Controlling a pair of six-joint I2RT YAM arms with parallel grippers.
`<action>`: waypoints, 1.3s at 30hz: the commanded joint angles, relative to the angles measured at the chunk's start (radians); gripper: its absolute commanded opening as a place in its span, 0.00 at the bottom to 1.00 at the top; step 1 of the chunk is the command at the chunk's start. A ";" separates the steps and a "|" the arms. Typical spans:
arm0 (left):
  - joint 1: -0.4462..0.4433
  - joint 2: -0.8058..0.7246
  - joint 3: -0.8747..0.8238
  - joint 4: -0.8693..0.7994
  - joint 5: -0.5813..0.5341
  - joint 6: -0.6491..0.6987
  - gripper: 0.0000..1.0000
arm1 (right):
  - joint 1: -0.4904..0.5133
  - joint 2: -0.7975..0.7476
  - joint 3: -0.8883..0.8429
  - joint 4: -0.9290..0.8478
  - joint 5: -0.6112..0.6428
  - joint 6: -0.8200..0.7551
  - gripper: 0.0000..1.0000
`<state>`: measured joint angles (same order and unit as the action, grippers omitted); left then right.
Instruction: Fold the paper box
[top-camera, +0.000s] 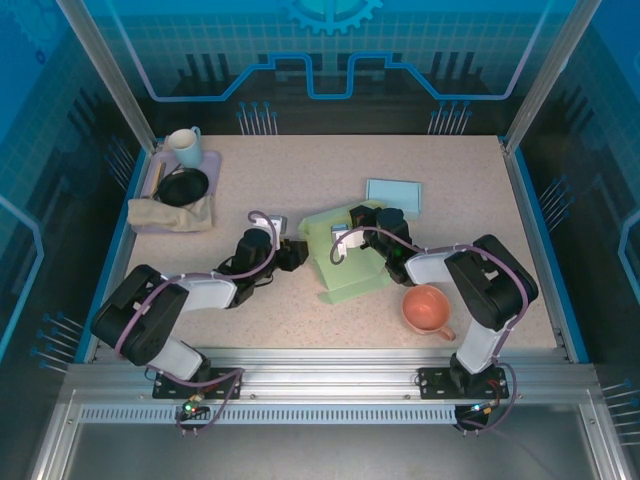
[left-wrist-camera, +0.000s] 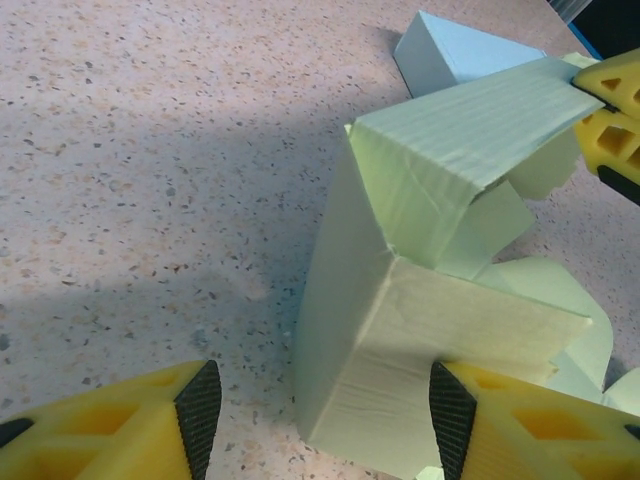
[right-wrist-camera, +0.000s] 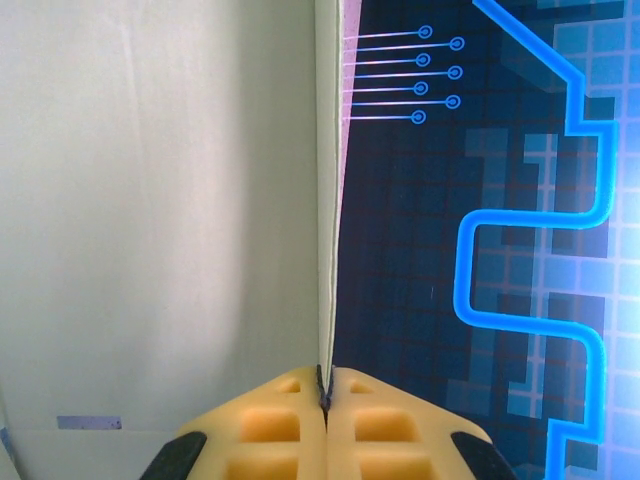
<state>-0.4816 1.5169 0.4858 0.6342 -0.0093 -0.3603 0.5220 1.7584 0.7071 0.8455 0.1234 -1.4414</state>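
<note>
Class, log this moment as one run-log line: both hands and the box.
left hand: open, straddling paper box corner | right hand: shut on flap | fold: partial

From above, we see the desk (top-camera: 300, 190) brightly and evenly lit, with no glare and only faint, short shadows on it. The blue walls (top-camera: 60, 150) around it are dimmer. In the left wrist view, a broad soft shadow lies across the desk left of the paper box (left-wrist-camera: 420, 330), whose upper faces catch the light. The left gripper (left-wrist-camera: 320, 425) at the bottom edge looks slightly soft. In the right wrist view, the paper box's near panel is pale and featureless, and the right gripper (right-wrist-camera: 323, 400) is a little blurred.
</note>
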 joint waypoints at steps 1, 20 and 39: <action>-0.019 0.019 0.035 0.018 0.011 0.007 0.60 | -0.008 0.016 0.018 -0.002 -0.004 0.004 0.00; -0.063 0.108 0.118 -0.044 -0.188 -0.032 0.60 | -0.007 0.017 0.016 -0.011 -0.011 -0.004 0.00; -0.122 0.179 0.172 0.034 -0.194 -0.050 0.55 | -0.002 0.033 0.025 -0.033 -0.013 -0.011 0.00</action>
<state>-0.5865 1.6806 0.6323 0.5941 -0.2272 -0.3946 0.5209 1.7676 0.7155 0.8368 0.1261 -1.4494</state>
